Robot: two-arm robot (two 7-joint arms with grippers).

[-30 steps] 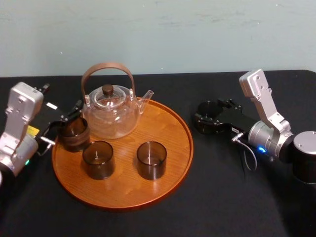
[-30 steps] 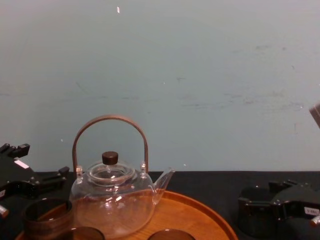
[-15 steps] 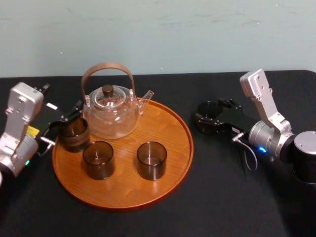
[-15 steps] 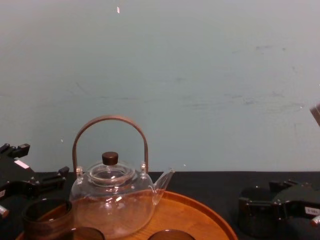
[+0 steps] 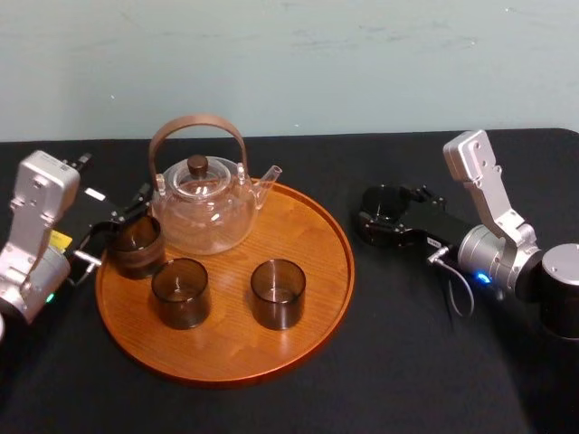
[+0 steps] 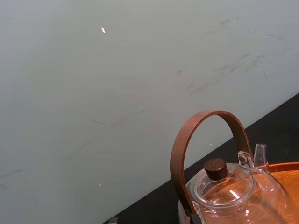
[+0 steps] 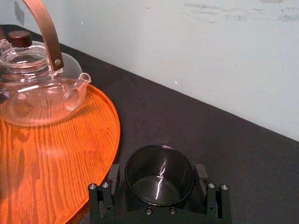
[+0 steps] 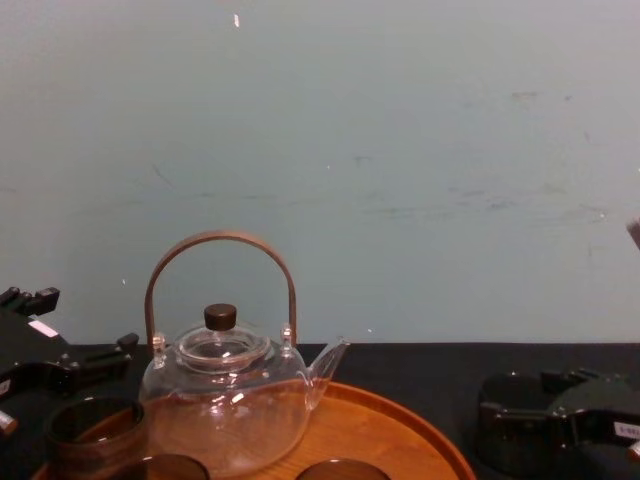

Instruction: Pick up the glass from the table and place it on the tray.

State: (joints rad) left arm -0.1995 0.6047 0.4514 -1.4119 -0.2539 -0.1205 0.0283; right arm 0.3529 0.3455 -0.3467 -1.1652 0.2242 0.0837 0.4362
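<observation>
Right gripper is open around the glass, one pad to each side, over the black table at the tray's 3 o'clock, just off its rim. Grasp not yet made; lift, carry and set-down remain. Glass: short, dark smoked cylinder, upright, empty. On the tray: three similar glasses, clear teapot at 11 o'clock. Left gripper rests at 9 o'clock.
</observation>
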